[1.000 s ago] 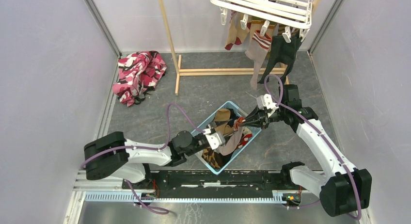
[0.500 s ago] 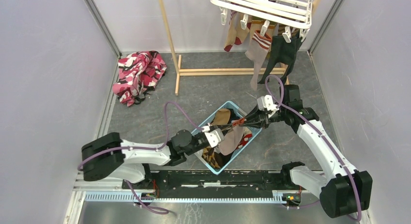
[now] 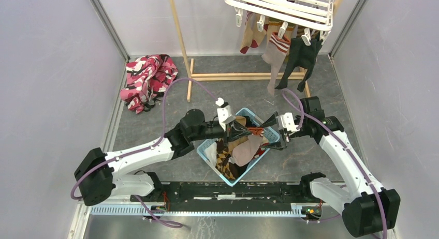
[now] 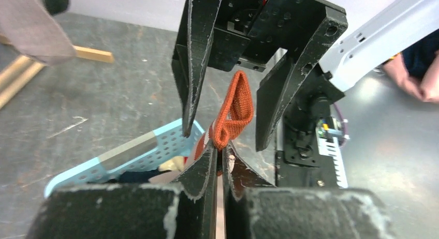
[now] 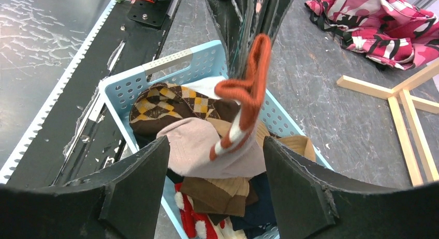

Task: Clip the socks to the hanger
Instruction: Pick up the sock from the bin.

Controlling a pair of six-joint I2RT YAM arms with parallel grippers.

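My left gripper is shut on the orange cuff of a grey-pink sock with red-white stripes, held above the light blue basket. The sock's body droops onto the pile of socks in the basket. My right gripper faces the left one, open, its fingers standing either side of the cuff without touching it. The white hanger hangs at the back right with tan, striped-cuff grey and black socks clipped to it.
A wooden frame stand stands on the floor under the hanger. A pink, red and black cloth lies at the back left. The basket holds an argyle sock, brown and red-white ones. Walls close both sides.
The right gripper, earlier shut on the cuff, has opened and let go. The left gripper has shut on the cuff and turned in place.
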